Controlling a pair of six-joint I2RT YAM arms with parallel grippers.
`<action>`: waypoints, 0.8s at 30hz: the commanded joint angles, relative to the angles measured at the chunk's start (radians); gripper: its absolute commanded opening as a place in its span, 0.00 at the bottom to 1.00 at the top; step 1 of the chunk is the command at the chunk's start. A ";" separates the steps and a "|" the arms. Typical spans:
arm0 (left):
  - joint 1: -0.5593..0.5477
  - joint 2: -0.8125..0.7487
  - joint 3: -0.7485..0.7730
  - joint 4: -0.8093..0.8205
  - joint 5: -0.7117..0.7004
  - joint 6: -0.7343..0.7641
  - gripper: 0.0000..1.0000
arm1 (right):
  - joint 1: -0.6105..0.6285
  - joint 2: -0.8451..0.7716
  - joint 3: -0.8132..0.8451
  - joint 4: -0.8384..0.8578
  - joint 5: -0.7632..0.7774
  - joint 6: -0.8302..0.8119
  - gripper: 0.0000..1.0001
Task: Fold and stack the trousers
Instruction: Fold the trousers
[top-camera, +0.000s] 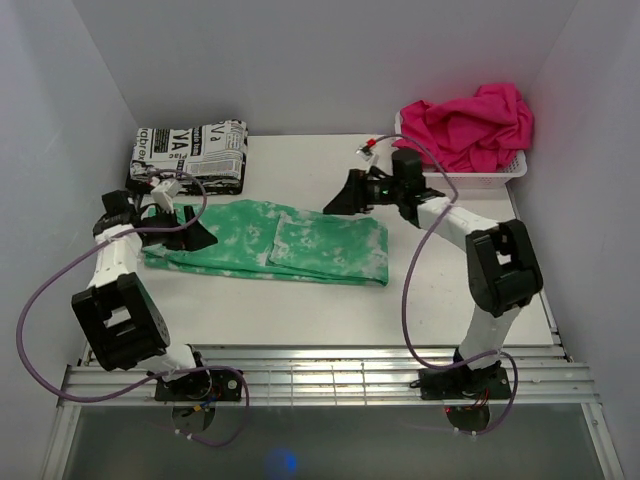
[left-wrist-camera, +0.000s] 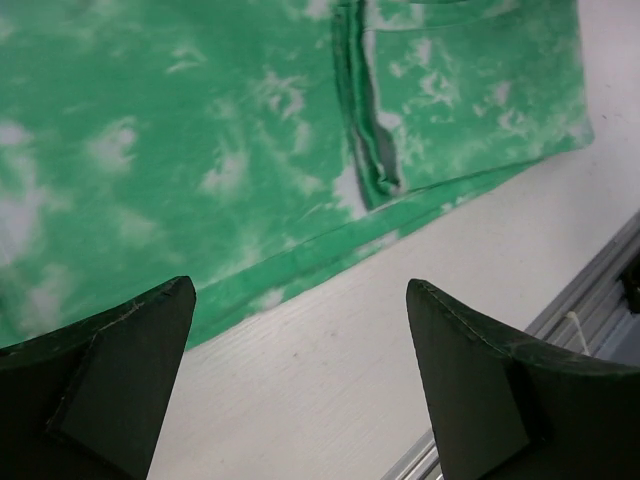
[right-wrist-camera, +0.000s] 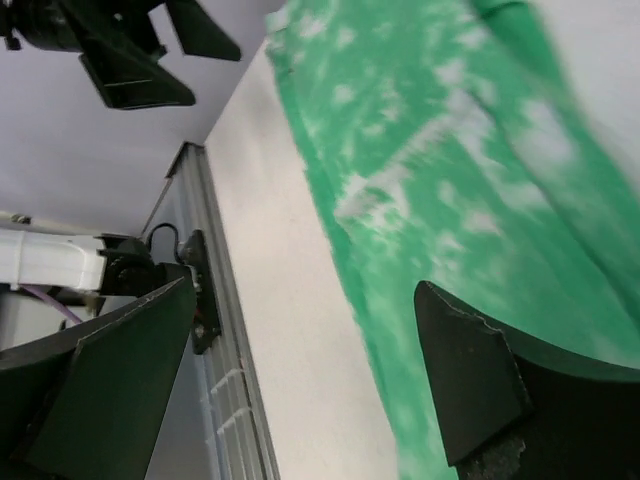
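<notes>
The mint-green, white-blotched trousers (top-camera: 280, 243) lie flat across the middle of the white table, with their right part folded over into a double layer. My left gripper (top-camera: 198, 238) hovers over their left end. It is open and holds nothing, with bare table between its fingers and the trousers' hem (left-wrist-camera: 300, 265) just beyond the tips (left-wrist-camera: 300, 330). My right gripper (top-camera: 337, 204) hangs above the trousers' far edge, also open and empty (right-wrist-camera: 305, 340). The cloth (right-wrist-camera: 430, 150) lies under its right finger (right-wrist-camera: 480, 380).
A folded black-and-white newsprint cloth (top-camera: 190, 155) lies at the back left. A white basket (top-camera: 500, 170) at the back right holds a hot-pink cloth (top-camera: 470, 122). A metal rail (top-camera: 330, 375) runs along the near edge. White walls enclose the table on three sides.
</notes>
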 joint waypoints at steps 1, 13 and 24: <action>-0.131 0.000 -0.016 0.089 0.016 -0.160 0.98 | -0.190 -0.148 -0.140 -0.148 0.037 -0.156 0.94; -0.417 0.301 0.058 0.442 0.009 -0.504 0.91 | -0.450 -0.154 -0.300 -0.527 0.106 -0.496 0.88; -0.523 0.425 0.059 0.530 -0.063 -0.607 0.88 | -0.445 0.025 -0.366 -0.299 -0.031 -0.323 0.87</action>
